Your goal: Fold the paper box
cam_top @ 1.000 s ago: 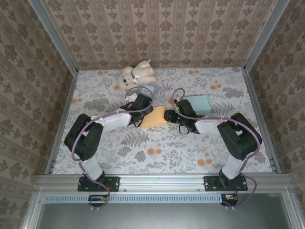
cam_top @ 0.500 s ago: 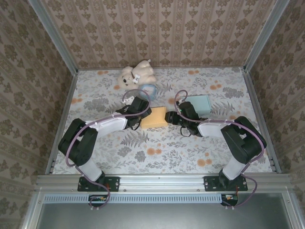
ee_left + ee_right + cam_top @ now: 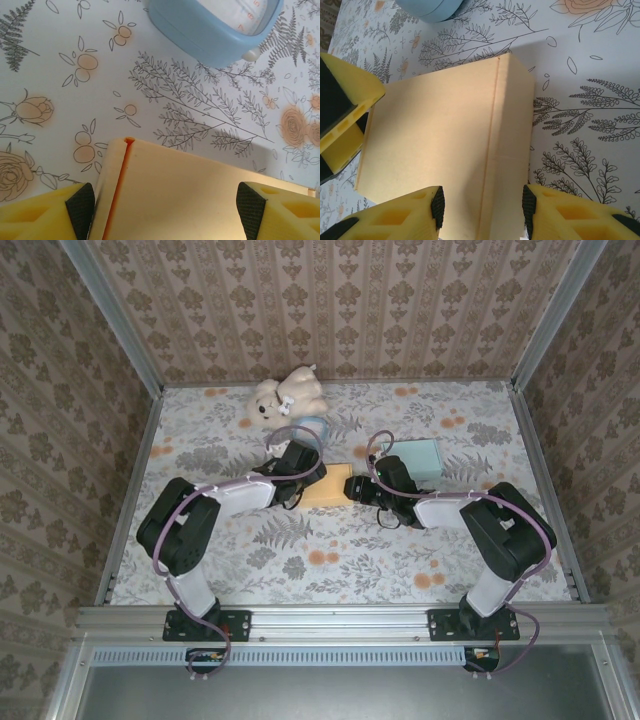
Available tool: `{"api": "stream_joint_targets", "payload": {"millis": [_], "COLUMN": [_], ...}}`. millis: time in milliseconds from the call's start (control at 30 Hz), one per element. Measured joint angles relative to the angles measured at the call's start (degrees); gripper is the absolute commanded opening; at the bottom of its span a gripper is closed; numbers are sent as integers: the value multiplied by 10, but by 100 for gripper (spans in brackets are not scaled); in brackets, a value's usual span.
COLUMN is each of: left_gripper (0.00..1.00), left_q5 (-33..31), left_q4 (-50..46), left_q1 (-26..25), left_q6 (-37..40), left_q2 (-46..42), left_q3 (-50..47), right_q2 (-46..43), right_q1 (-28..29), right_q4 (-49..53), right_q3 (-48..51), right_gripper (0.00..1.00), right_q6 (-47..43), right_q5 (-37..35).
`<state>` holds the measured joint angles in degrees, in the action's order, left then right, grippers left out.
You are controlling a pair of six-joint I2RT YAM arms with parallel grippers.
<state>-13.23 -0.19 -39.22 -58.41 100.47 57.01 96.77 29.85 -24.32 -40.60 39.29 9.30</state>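
Patterned walls (image 3: 330, 300) stood round a flowery table (image 3: 340, 565); a teddy bear (image 3: 288, 395) lay at the far side, left of the middle; the left gripper (image 3: 162, 210) had wide jaws, one pad by an edge of the yellow paper box (image 3: 328, 490) and the other over its top, but I could not tell if they squeezed it; the box lay mid-table; the right gripper (image 3: 481, 205) hung half open over its right end; a blue-green box (image 3: 418, 455) sat further right.

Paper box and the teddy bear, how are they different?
The paper box is yellow and flat-sided with straight edges; the teddy bear is cream, rounded and fluffy. The paper box sits mid-table between the left pincer and right pincer; the teddy bear lies by the far wall. Both rest on the flowery table.
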Motion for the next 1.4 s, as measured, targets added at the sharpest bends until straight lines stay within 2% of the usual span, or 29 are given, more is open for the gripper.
{"api": "stream_joint_targets", "payload": {"millis": [300, 433, 567, 667, 800, 867, 900, 1067, 1200, 1300, 1400], "left_gripper": [80, 85, 91, 98, 100, 100, 100, 100, 100, 100, 100], "left_q5": [-3, -7, -11, -14, -19, -30, -37, -55, -67, -95, -124], "left_q4": [8, 4, 3, 5, 7, 6, 4, 25, 49, 85, 132], "left_q1": [7, 19, 32, 42, 70, 92, 109, 221, 302, 315, 314], "left_q6": [21, 51, 101, 148, 205, 224, 233, 278, 326, 367, 418], "left_q2": [0, -14, -76, -141, -215, -235, -245, -275, -279, -279, -277], "left_q3": [4, 3, -16, -34, -50, -50, -50, -83, -135, -187, -237], "right_q2": [-19, -78, -168, -254, -364, -400, -412, -399, -345, -292, -224], "right_q1": [0, 0, 0, -4, -21, -42, -56, -151, -269, -309, -313], "right_q4": [12, 61, 123, 172, 224, 238, 237, 203, 164, 115, 68], "right_q3": [6, 9, 9, 10, 10, 10, 11, 41, 86, 119, 127], "right_gripper": [49, 50, 53, 61, 82, 100, 100, 100, 100, 100, 100], "right_q6": [-5, -23, -52, -77, -108, -121, -134, -199, -214, -220, -235], "right_q5": [-14, -46, -92, -134, -214, -258, -283, -383, -396, -379, -360]}}
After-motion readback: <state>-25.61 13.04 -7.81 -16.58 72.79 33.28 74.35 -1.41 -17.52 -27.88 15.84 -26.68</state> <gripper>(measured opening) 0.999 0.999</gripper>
